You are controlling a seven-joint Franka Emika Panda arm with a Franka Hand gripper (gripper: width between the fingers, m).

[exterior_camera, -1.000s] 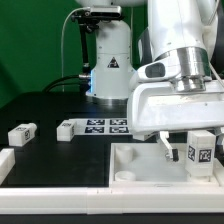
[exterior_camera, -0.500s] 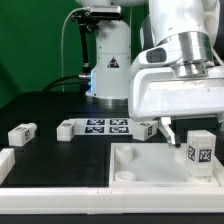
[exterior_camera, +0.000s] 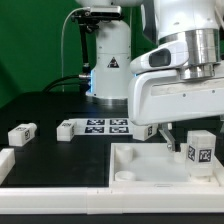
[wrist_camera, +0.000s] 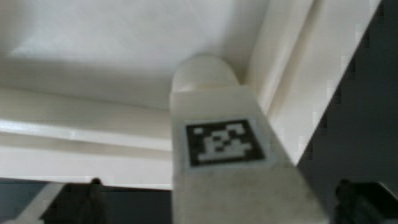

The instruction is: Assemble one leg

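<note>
The leg [exterior_camera: 200, 152], a small white block with a square tag, stands upright on the large white board [exterior_camera: 145, 163] near the board's corner at the exterior view's right. My gripper [exterior_camera: 170, 132] hangs above and slightly to the left of it, open and empty. In the wrist view the leg [wrist_camera: 228, 140] rises between my dark fingertips [wrist_camera: 86, 197], with a gap on both sides, and the white board [wrist_camera: 89, 70] lies behind it.
Three more tagged legs lie on the black table: one [exterior_camera: 22, 132] at the left, one [exterior_camera: 66, 129] next to the marker board [exterior_camera: 105, 125], one [exterior_camera: 147, 128] behind my hand. White border strips [exterior_camera: 5, 160] frame the front and left.
My gripper was low around the leg a second ago. It has risen. The leg stays upright on the board.
</note>
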